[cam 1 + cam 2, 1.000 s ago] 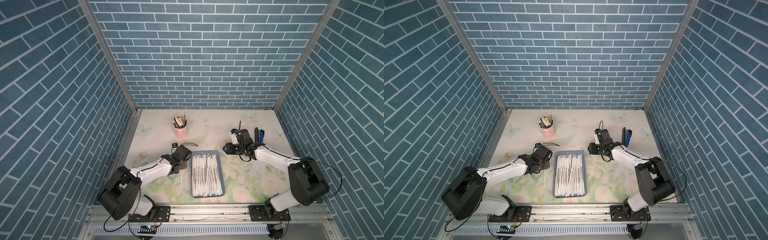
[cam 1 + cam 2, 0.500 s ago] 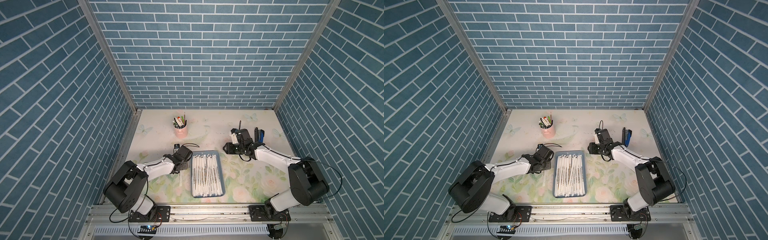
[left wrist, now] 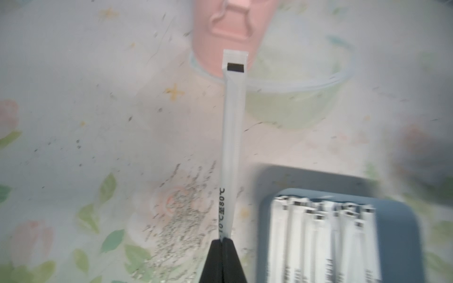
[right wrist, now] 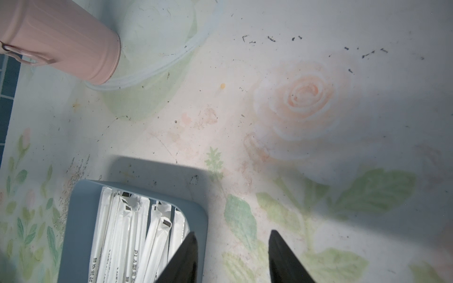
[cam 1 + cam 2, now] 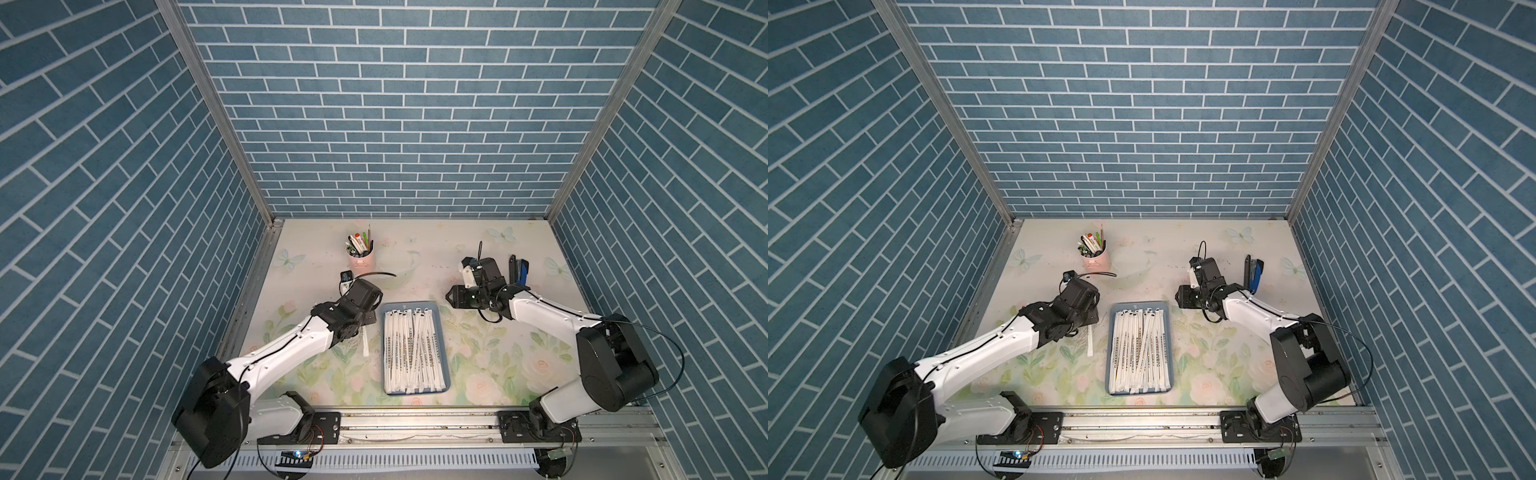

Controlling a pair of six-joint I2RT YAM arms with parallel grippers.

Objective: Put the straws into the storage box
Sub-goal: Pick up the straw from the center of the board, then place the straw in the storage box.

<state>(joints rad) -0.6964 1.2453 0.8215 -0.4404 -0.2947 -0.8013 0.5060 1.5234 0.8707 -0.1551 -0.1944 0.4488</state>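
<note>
The left gripper [image 3: 223,242] is pinched tight on a single straw [image 3: 232,127]. In the left wrist view the jaws meet on the white wrapper, and the printed length runs straight out from them to its black end mark, toward the pink cup [image 5: 362,258]. In a top view the near end of that straw [image 5: 365,344] pokes out from under the wrist, low over the table [image 5: 490,365]. It is lifted clear of the table. Its long axis runs front to back, nearly parallel to the long side of the storage box [image 5: 411,305], which lies just to the right of the straw and apart from it. The coming move therefore looks like a short sideways carry to the right over the low rim, with little turning needed. The other straws [image 5: 413,349] already fill the box lengthwise, a few of them slightly crossed. Further right, the right gripper [image 4: 232,232] stands partly open and empty beyond the box's far right corner, near the stapler [image 5: 519,272]. The left arm is plainly the nearer one to the held straw.
</note>
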